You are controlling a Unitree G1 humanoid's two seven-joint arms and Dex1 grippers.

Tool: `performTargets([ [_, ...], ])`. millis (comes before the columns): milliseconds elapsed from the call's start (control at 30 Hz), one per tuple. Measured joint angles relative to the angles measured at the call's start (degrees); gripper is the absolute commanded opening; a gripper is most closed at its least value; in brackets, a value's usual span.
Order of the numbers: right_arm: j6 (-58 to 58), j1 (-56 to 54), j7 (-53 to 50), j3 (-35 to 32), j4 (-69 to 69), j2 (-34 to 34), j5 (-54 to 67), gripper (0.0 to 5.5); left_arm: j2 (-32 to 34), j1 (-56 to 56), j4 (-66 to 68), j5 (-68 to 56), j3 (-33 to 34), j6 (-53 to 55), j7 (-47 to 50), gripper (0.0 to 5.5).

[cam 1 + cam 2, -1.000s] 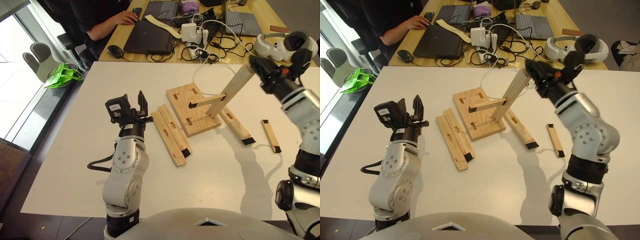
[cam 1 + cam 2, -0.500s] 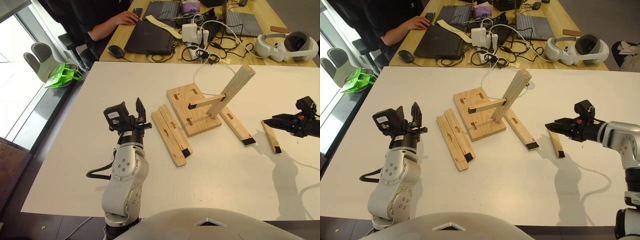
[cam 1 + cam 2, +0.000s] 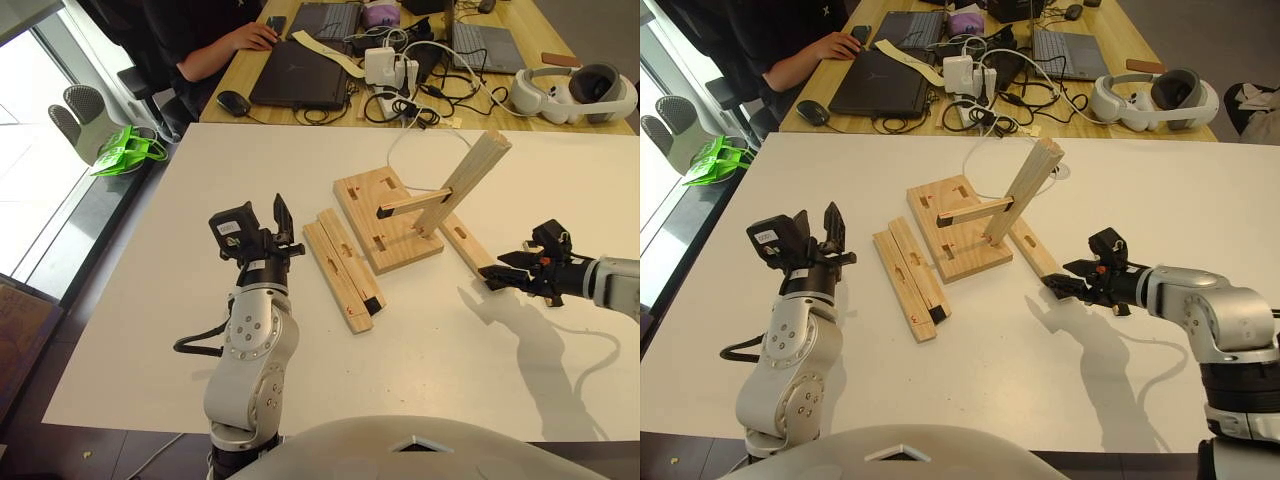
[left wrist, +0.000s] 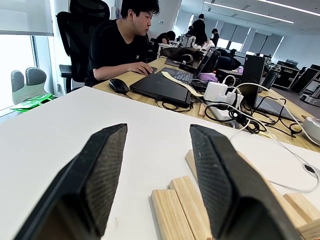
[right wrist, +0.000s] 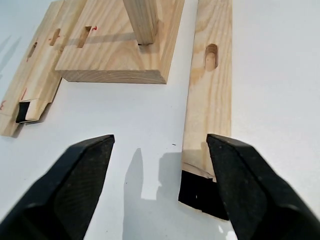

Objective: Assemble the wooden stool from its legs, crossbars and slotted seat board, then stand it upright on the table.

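Note:
The slotted seat board (image 3: 385, 218) lies flat mid-table. One leg (image 3: 463, 180) stands tilted in it, with a crossbar (image 3: 412, 202) sticking out of its side. Two more legs (image 3: 343, 268) lie side by side just left of the board. A loose leg (image 5: 207, 95) lies right of the board, black-tipped end toward me. My right gripper (image 3: 492, 277) hovers low and open at that black end, with one finger (image 5: 250, 195) over the tip. My left gripper (image 3: 279, 222) is held open and level, left of the two lying legs, holding nothing.
A white cable (image 3: 400, 140) runs onto the table behind the board. Beyond the far edge is a wooden desk with laptops, chargers and a headset (image 3: 570, 90). The table's front half and left side are bare.
My right gripper left the top of the standing leg, dropped to the table at the right, then slid left to the loose leg's black end. The left arm barely moved.

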Motion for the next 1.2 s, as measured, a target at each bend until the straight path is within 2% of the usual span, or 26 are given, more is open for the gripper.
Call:
performTargets([
  [200, -1.79, -0.22, -4.12, 1.89, 1.24, 3.69, -4.02, 3.46, 0.18, -2.13, 0.54, -0.50, 0.40, 0.52, -0.74, 2.30],
  [500, -3.11, -2.69, -2.02, 6.28, 4.94, 2.85, -8.05, 3.46, 0.19, -4.40, 2.33, -0.53, 0.99, 1.20, -2.03, 2.30],
  [733, -5.70, -4.47, -5.03, 4.55, 9.57, 8.12, -9.81, 3.46, 0.17, -5.72, 2.75, -0.54, 1.22, 1.24, -2.75, 2.30],
  [1000, -5.51, -5.31, -1.64, 7.10, 11.18, 6.17, -12.37, 3.46, 0.16, -5.98, 2.80, -0.51, 1.26, 1.25, -2.77, 2.30],
  [1200, -5.19, -5.31, -0.60, 7.75, 10.97, 5.53, -13.08, 2.53, 0.15, -6.05, 2.81, -0.51, 1.26, 1.25, -2.78, 2.30],
])
